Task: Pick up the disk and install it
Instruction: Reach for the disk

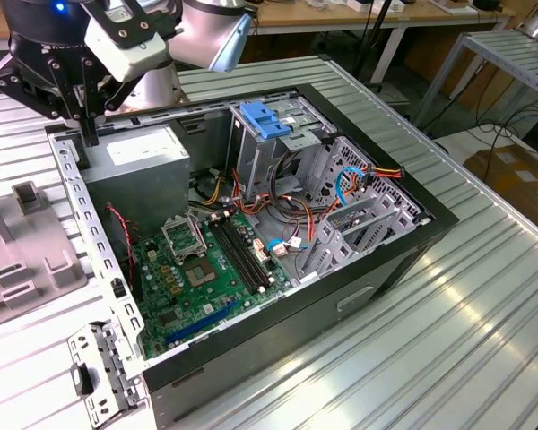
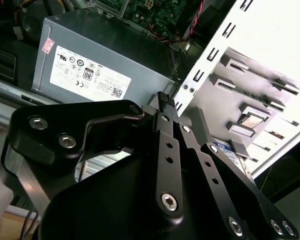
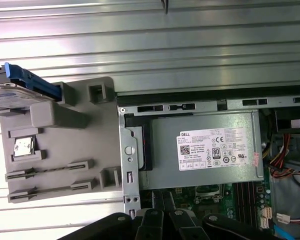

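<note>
Disk: the disk [image 3: 10, 95], silver with a blue carrier [image 3: 32, 82] along its edge, sits at one end of the grey fixture [image 3: 80, 145]; the edge of the first wrist view cuts part of it off.
Fixture: it lies on the ribbed table [image 3: 190, 45], just beside the outer wall of the open computer case [image 3: 124, 165].
Handling: likely rigid and fairly weighty for its bulk, with smooth metal faces that could slip (and it would not forgive a knock).
Where to hold: probably across the carrier's two side rails, keeping off the labelled face.
Heading: the visible blue rail runs at a slant toward the case. I judge the long axis follows that rail, though too little shows to be sure. I cannot tell if it lies flat or leans.
Gripper: the gripper [image 1: 87, 134] hangs above the case corner by the power supply [image 1: 134, 166], jaws drawn together and gripping nothing.
Gap: gripper and disk are well apart.
</note>
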